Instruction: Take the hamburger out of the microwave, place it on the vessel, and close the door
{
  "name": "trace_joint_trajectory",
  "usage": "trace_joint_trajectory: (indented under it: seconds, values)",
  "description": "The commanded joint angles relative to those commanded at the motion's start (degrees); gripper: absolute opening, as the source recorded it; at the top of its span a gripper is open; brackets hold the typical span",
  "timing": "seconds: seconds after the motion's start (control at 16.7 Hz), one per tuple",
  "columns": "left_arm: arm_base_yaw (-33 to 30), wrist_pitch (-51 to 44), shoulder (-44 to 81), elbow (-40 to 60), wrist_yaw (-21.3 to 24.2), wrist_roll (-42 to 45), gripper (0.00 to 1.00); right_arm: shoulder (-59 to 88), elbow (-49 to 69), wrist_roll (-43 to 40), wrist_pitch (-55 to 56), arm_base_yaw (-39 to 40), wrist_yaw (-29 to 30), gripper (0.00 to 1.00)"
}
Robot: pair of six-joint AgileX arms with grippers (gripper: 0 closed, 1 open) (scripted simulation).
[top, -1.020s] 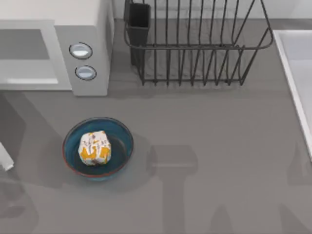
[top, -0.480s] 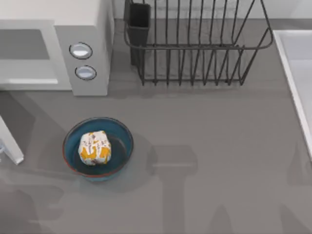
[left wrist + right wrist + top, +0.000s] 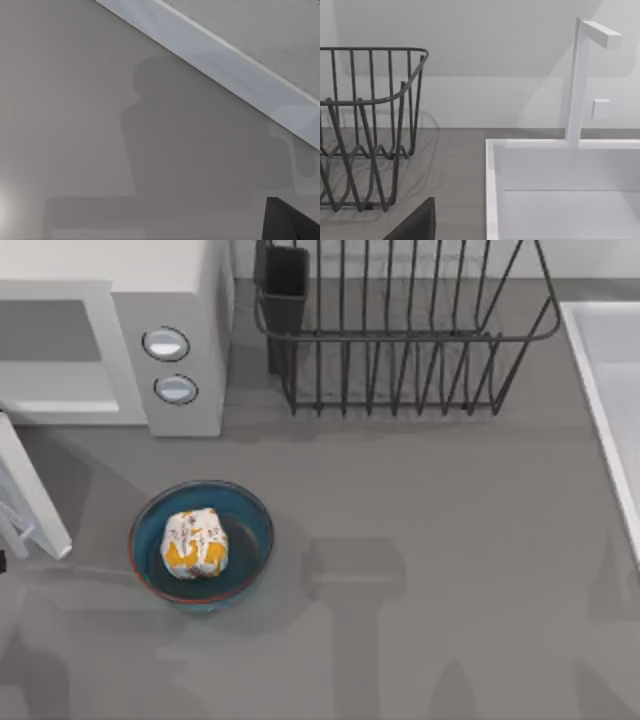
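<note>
The microwave (image 3: 110, 335) stands at the table's far left with its cavity open, and the door (image 3: 30, 495), hinged at the left edge, is partway through its swing toward the front panel. Closing it is the step in hand. It would go best with a steady push on the door's outer face near its free edge, following the arc until the panel meets the frame, and keeping clear of the vessel (image 3: 255, 530), which sits just beside the door's path. The hamburger (image 3: 195, 543) already rests inside that blue bowl, in front of the microwave.

The left wrist view looks close along what is probably the door's pale frame (image 3: 235, 65); only the tip of one left gripper finger can be made out, so whether it is open or holding anything I cannot tell. Of the right gripper, too, only a finger tip shows in its view.

Against the earlier frames, the door has swung further in from the left edge; bowl and hamburger have not shifted.
</note>
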Motion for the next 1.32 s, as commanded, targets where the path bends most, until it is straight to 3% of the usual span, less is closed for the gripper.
trace_joint_trajectory:
  seconds: [0.24, 0.42, 0.84, 1.32]
  values:
    - [-13.0, 0.3, -4.1, -2.4, -8.3, -9.1, 0.00, 0.0, 0.0, 0.0, 0.0, 0.0, 0.0, 1.00]
    - [-17.8, 0.5, -6.2, -3.6, -12.2, -13.4, 0.00, 0.0, 0.0, 0.0, 0.0, 0.0, 0.0, 1.00]
    - [-18.1, 1.6, -3.9, -1.8, -12.3, -13.7, 0.00, 0.0, 0.0, 0.0, 0.0, 0.0, 0.0, 1.00]
    - [-18.6, 10.9, 19.7, 11.3, -12.5, -13.8, 0.00, 0.0, 0.0, 0.0, 0.0, 0.0, 0.0, 1.00]
